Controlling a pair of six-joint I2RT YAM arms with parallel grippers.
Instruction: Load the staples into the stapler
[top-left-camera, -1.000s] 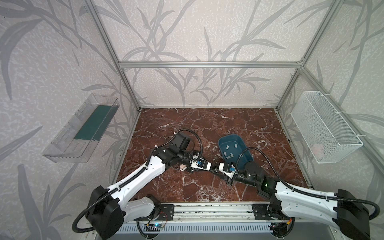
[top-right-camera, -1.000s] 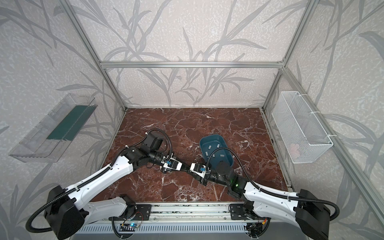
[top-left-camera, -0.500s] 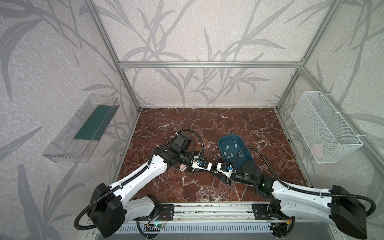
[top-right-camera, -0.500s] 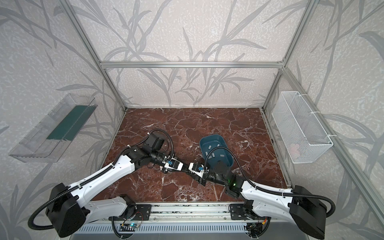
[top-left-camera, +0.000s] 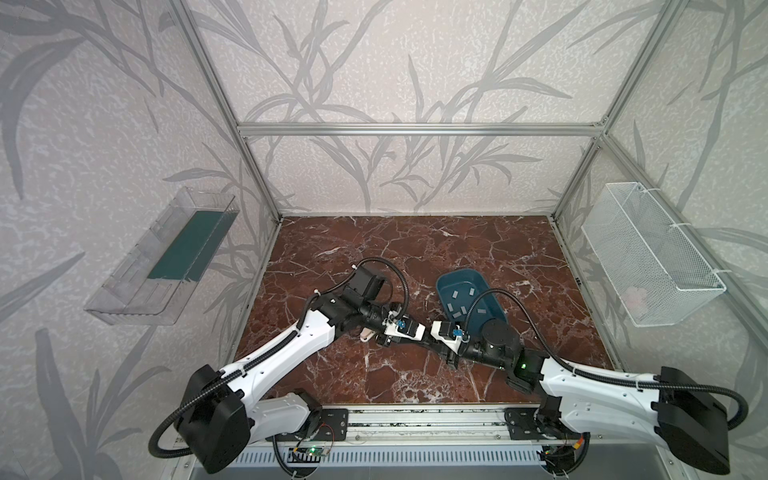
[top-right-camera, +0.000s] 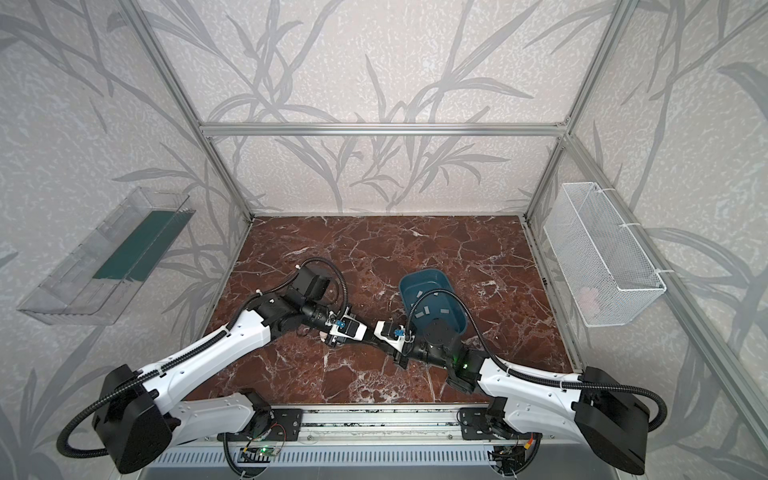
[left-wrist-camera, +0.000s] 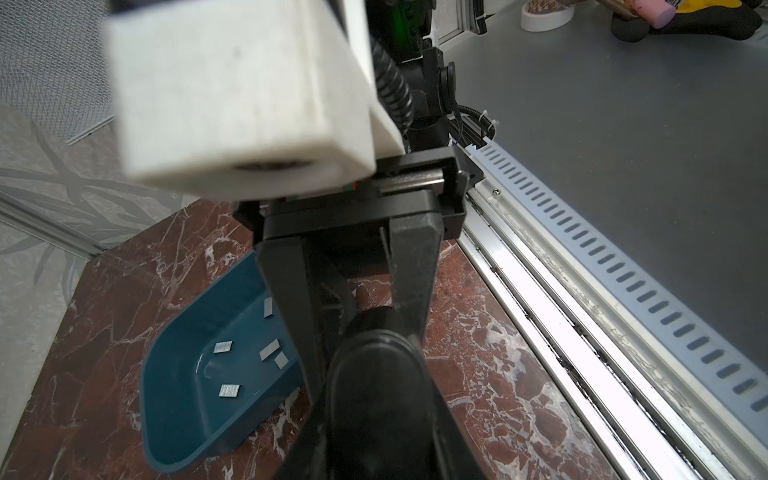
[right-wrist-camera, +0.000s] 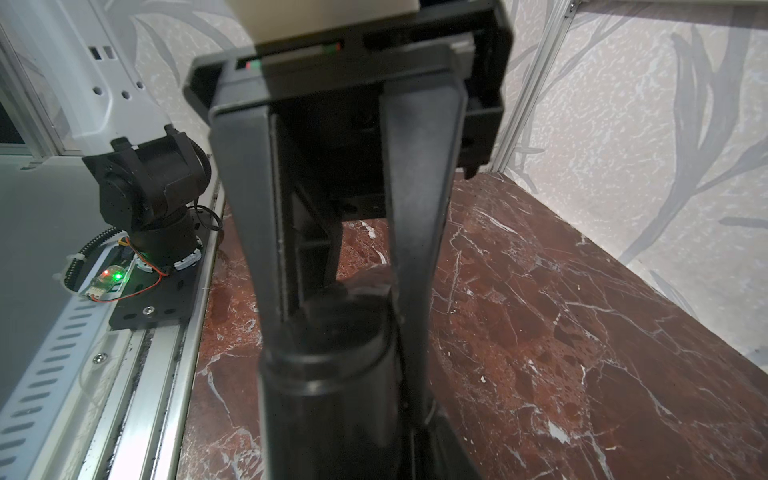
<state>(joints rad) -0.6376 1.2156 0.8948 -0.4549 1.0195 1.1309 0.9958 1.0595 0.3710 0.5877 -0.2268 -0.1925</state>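
1. Left gripper (right-wrist-camera: 345, 307): its fingers are seen closed against the sides of the black stapler (right-wrist-camera: 328, 374), which appears to be held above the marble table (top-left-camera: 415, 249), near the middle of its front edge.
2. Facing it nose to nose, the right gripper (left-wrist-camera: 365, 332) is pressed onto the other end of the same stapler, so the body is gripped from both ends.
3. The staples (left-wrist-camera: 223, 347) are found loose in the blue tray (left-wrist-camera: 166, 395), just behind the right gripper. About five short grey strips lie flat there, apart from one another.
4. No strip is seen in either gripper, and none is seen on or in the stapler.
5. Whether the stapler has been opened cannot be told, as its top is hidden by the fingers.
6. The task is judged to be at an early stage: the stapler is secured and nothing is loaded.
7. Left to be done: the channel exposed, one strip picked from the tray and seated, and the stapler shut.
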